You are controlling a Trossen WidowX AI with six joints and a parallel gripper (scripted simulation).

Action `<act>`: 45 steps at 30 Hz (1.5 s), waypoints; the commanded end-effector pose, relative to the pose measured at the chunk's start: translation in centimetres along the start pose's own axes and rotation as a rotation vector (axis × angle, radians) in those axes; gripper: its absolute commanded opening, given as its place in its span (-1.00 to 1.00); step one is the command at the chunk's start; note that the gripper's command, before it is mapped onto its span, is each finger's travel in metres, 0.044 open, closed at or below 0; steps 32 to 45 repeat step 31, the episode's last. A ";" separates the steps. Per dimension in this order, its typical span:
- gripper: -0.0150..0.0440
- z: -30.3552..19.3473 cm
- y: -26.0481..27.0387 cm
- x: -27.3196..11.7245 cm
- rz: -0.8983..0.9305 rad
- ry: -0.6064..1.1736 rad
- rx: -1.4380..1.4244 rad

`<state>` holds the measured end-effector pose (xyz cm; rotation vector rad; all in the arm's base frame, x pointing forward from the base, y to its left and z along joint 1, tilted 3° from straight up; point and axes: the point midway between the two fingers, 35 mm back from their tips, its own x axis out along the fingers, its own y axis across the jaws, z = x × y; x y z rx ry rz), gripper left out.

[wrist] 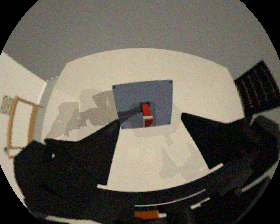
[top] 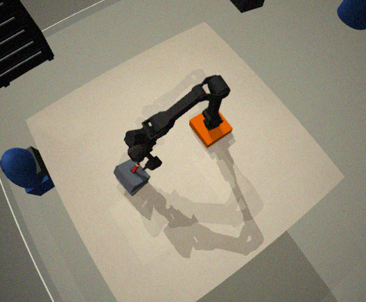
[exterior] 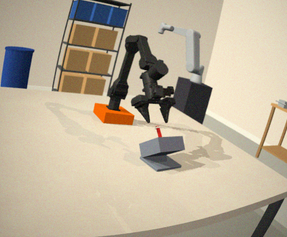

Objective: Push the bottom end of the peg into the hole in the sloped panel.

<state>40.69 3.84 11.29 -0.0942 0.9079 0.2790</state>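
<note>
Pale beige bench (top: 204,180) (exterior: 67,174) (wrist: 136,175) w/ straight edges & a dark leg at one corner; directly on it: grey sloped block (top: 129,178) (exterior: 162,145) (wrist: 131,95) just beyond & below the jaws (top: 145,157) (exterior: 157,122), orange arm base (top: 207,143) (exterior: 119,119) (wrist: 146,214) well behind them.

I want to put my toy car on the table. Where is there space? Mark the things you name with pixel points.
The tabletop (top: 276,166) (exterior: 67,190) looks bare along its front in the exterior view, between the grey sloped block (top: 129,180) (exterior: 162,145) (wrist: 131,95) and the near edge. It's crowded at the block: the red peg (top: 134,168) (exterior: 159,132) (wrist: 146,111) sticks up, with the open gripper (exterior: 157,122) (wrist: 151,119) above.
</note>
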 end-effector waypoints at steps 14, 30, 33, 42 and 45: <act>1.00 0.1 0.0 -3.0 0.002 0.000 -0.002; 1.00 -0.1 -0.1 -5.3 0.002 0.003 0.000; 1.00 -0.1 -0.1 -5.3 0.002 0.003 0.000; 1.00 -0.1 -0.1 -5.3 0.002 0.003 0.000; 1.00 -0.1 -0.1 -5.3 0.002 0.003 0.000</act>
